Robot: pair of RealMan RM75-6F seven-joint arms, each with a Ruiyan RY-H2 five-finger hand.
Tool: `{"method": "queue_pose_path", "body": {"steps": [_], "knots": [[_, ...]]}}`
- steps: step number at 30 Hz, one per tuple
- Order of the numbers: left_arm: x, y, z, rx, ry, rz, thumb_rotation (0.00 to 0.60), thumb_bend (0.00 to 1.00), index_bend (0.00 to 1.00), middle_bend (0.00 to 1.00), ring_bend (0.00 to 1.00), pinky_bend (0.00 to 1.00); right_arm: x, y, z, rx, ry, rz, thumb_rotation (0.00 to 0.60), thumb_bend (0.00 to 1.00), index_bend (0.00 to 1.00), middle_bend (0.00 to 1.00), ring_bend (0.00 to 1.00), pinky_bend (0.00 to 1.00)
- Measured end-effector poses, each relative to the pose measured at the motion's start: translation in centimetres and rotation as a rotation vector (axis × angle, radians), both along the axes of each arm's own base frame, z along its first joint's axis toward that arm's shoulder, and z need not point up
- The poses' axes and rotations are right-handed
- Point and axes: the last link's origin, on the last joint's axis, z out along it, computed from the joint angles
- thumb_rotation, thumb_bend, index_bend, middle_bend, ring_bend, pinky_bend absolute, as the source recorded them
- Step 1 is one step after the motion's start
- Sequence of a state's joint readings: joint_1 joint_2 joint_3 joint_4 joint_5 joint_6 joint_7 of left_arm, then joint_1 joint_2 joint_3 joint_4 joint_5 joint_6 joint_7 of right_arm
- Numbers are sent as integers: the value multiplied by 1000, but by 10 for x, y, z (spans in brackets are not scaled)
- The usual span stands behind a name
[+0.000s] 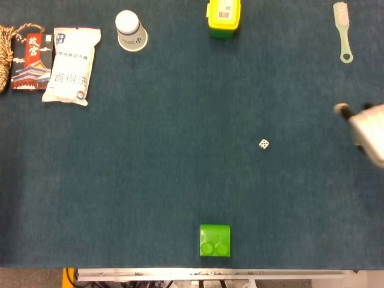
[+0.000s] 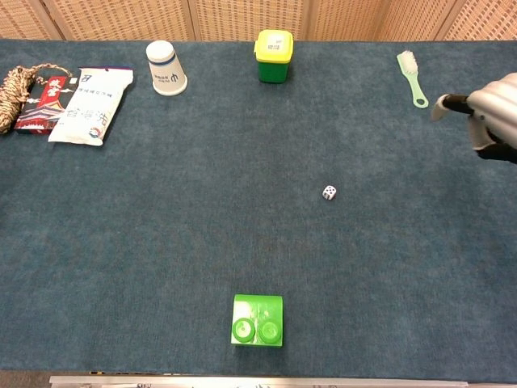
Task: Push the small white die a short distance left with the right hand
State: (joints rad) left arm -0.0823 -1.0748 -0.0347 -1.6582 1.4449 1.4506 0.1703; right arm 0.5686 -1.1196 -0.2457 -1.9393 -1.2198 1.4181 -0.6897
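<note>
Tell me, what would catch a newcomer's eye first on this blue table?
Probably the small white die, sitting alone on bare cloth right of the middle, touching nothing. Next, the bright green block near the front edge, and the silvery right hand at the far right edge, fingers curled, well clear of the die. Along the back lie a red box, a packet of disposable underwear, an upturned paper cup, a yellow-lidded box and a brush.
</note>
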Motion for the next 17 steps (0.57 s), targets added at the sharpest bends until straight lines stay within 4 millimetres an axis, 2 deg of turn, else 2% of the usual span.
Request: {"method": "queue_pose_path", "body": {"steps": [3,6,11,17], "knots": [[0,2,-4,-18,-7,-9,600,1,381,268,158,350,-20,17,15,-97,-14,-34,600,530,306,309,279,385],[0,4,-8,-32,-10,-22,600,1,386,269,158,350,-37,32,26,-173,-31,-71,600,522,306,274,248,338],[1,9,-11,-42,-21,-41,600,1,389,273,158,350,-60,49,37,-263,-90,-135,600,511,306,262,239,325],[-1,13,-13,-45,-33,-40,600,1,393,274,158,350,-77,56,48,-312,-177,-182,600,511,306,253,240,325]]}}
